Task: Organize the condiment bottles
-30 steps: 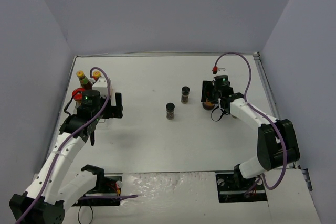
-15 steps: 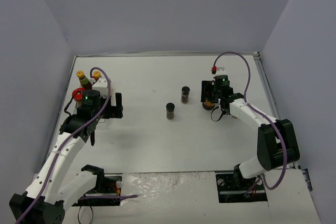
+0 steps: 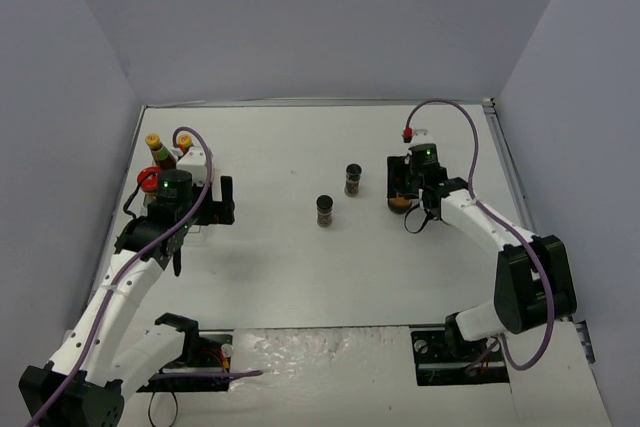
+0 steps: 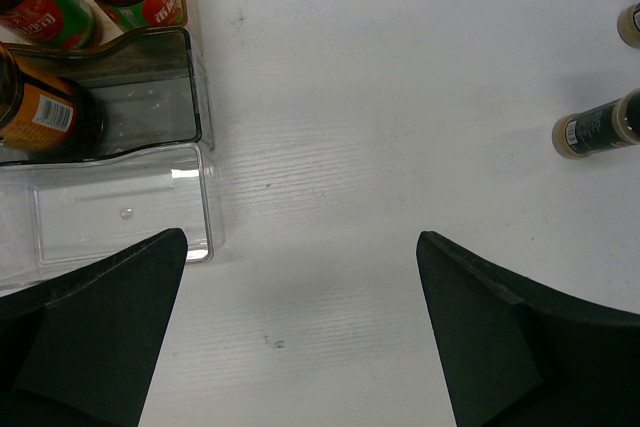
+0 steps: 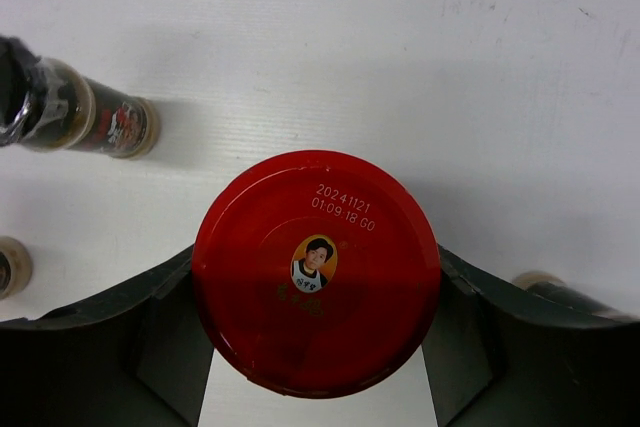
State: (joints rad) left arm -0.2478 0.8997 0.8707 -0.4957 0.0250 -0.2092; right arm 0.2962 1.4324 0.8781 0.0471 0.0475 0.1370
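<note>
Tabletop (image 3: 290, 267): white. Clear rack (image 4: 110, 212) lies along the left edge, toward the far-left corner. At the rack's far end, a sauce bottle w/ yellow cap (image 3: 153, 144) and a second sauce bottle (image 3: 184, 137) stand upright, side by side. In the next compartment toward the near edge is the racked jar (image 4: 40, 112), w/ red lid and orange label.

L gripper (image 3: 224, 199): jaws spread wide w/ nothing between them. It hovers over bare tabletop just beside the rack's right wall.

R gripper (image 5: 315, 259): down over the loose red-lidded jar (image 5: 317, 282), which stands upright in the right half of the tabletop, nearer the far edge than the near edge. One finger sits each side of the lid, tight against it in the wrist view. They pinch it.

Far spice jar (image 3: 352, 180) and near spice jar (image 3: 324, 211): black caps, upright near tabletop centre, apart from each other, left of the R gripper. Third spice jar (image 5: 560, 292) shows just behind the R finger, mostly hidden.
</note>
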